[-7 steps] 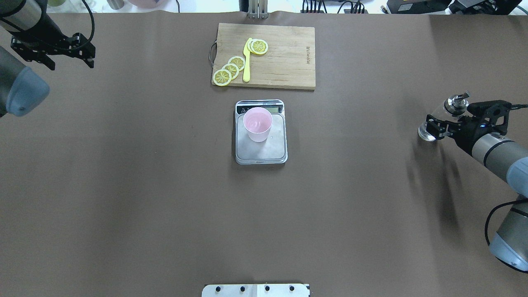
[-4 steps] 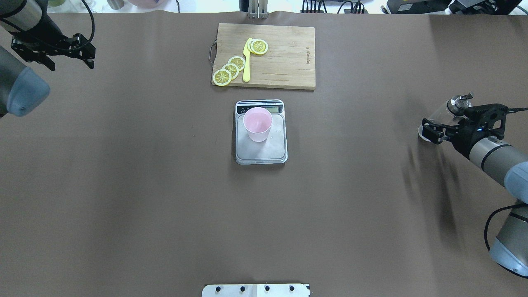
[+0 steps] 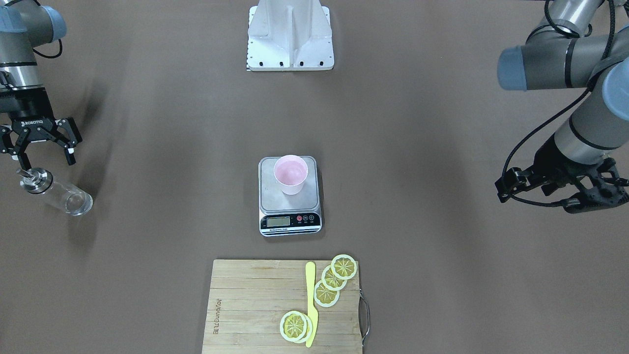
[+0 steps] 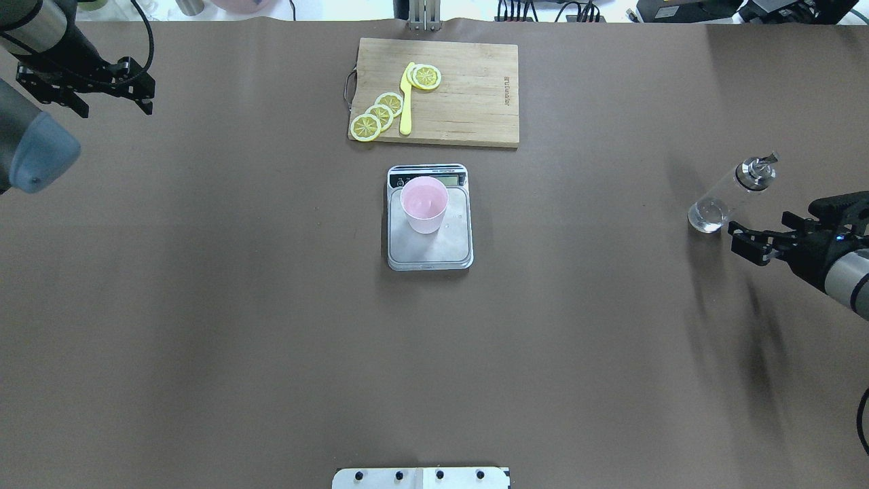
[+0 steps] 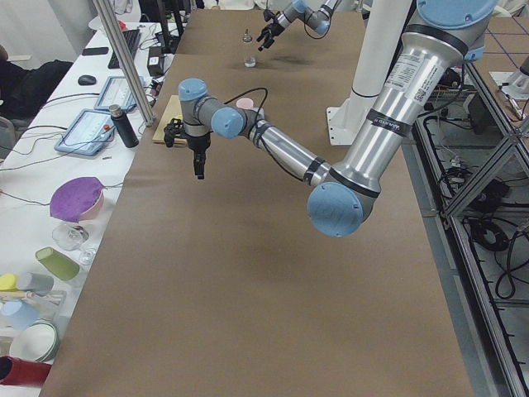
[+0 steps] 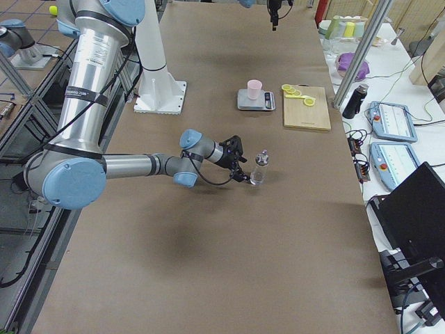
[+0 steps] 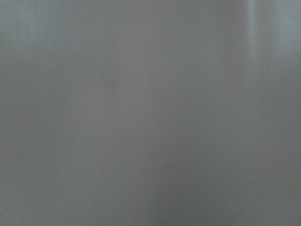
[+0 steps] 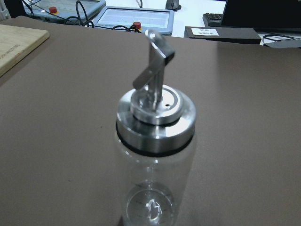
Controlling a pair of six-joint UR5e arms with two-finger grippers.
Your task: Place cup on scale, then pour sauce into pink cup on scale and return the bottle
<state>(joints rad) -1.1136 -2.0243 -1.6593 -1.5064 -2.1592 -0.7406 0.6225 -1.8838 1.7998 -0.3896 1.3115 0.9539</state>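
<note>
1. bottle (image 4: 730, 195) stands on the table, well apart from scale (image 4: 434, 248); right gripper (image 3: 47, 156) just beside it, fingers spread, empty;
2. smooth glass, likely slippery and fragile; should be gripped mid-body, below the cap;
3. left gripper (image 4: 112, 85): fingers wide open, empty.

Fast pass: left arm (image 5: 388, 107) and right arm (image 6: 90, 76) are the same build, brushed silver tubes with pale blue caps on the joints and thin black rings where the segments meet. The white base (image 3: 290, 39) has a row of small black screws along its edge. Wrists are black; the right gripper (image 3: 47, 158) is black, two-fingered, with white ROBOTIQ lettering. The left gripper (image 5: 199, 165) is black too, with a thin black cable (image 3: 545, 127) looping off that forearm.
</note>
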